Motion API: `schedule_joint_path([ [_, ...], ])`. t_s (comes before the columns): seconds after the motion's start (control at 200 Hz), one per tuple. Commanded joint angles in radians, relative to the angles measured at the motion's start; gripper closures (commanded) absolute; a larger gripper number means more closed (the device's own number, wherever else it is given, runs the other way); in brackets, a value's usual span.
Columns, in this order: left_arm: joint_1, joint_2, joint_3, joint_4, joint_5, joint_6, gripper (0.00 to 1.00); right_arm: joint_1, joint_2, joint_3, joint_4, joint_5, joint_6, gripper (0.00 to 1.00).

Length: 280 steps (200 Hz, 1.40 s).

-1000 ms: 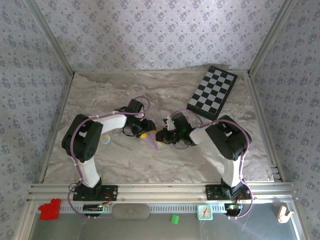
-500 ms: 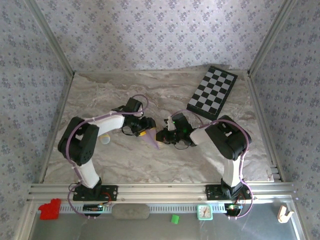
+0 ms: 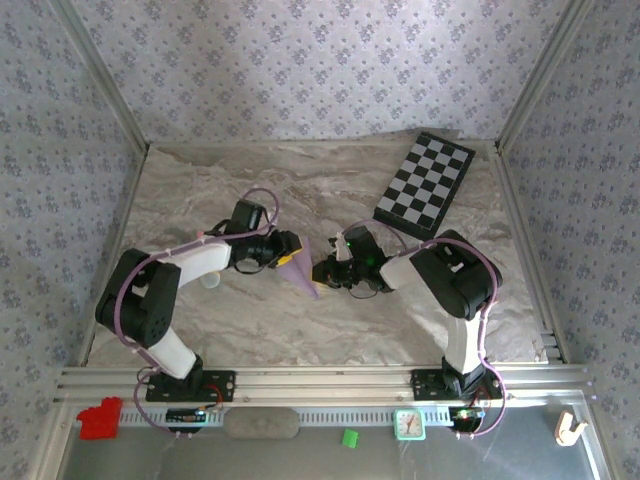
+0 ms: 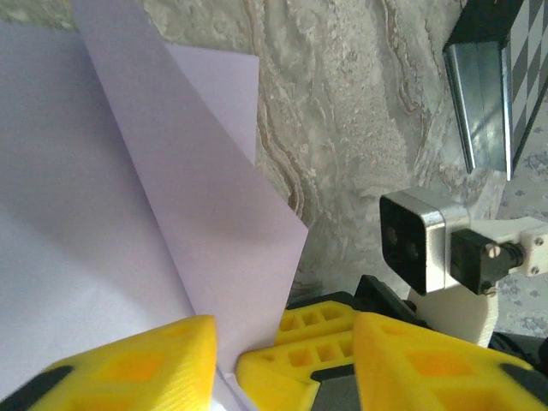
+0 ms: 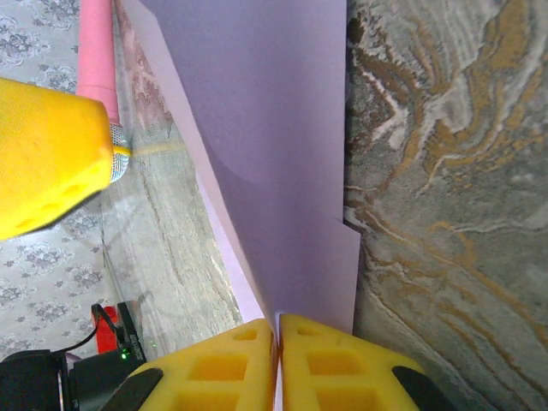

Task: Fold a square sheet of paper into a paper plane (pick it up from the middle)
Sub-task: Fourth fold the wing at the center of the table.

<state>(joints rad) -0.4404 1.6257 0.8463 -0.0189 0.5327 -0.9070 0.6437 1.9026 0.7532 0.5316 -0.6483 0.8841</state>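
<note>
Since a second ago the left arm (image 3: 190,259) has swung its elbow out to the left and nearer, so the left gripper (image 3: 288,260) now reaches the paper (image 3: 303,279) more from the left side; the right arm and the paper look unmoved. The paper sits in the middle of the table (image 3: 400,310), between the two grippers and well apart from the chequered board (image 3: 424,186) at the far right. It is already partly folded, with a narrow point towards the near edge. The right gripper (image 5: 277,338) is clamped flat on one end of the paper, its yellow fingers pressed together with the layers between them. The left gripper's fingers stand apart, either side of a raised flap, with the right gripper's fingers just beyond them, and they are not yet pinching anything. The step in hand looks like taking that loose flap to fold it over. To do it well, the right clamp should hold steady as the anchor. The left fingers should close on the flap alone, clear of the other gripper's fingers. The flap should then be led slowly so its edge meets the centre crease, since paper this thin will likely slip or buckle if tugged.
</note>
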Motion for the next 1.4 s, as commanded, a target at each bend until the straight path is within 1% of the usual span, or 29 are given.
schedule_joint_path([
  [0.0,0.0,0.025,-0.026,0.093,0.06,-0.022,0.6,-0.012,0.044,-0.025,-0.09,0.035,0.007,0.89],
  [0.15,0.0,0.045,-0.044,0.131,0.077,-0.025,0.67,-0.015,0.044,-0.023,-0.1,0.038,0.007,0.89],
  [0.295,0.0,0.078,-0.048,0.168,0.112,-0.036,0.7,-0.016,0.044,-0.022,-0.108,0.039,0.009,0.89],
  [0.515,-0.003,0.101,-0.046,0.188,0.131,-0.038,0.71,-0.02,0.05,-0.022,-0.115,0.042,0.013,0.89],
  [1.394,-0.011,0.154,-0.013,0.194,0.15,-0.029,0.74,-0.032,0.059,-0.012,-0.171,0.05,0.038,0.87],
])
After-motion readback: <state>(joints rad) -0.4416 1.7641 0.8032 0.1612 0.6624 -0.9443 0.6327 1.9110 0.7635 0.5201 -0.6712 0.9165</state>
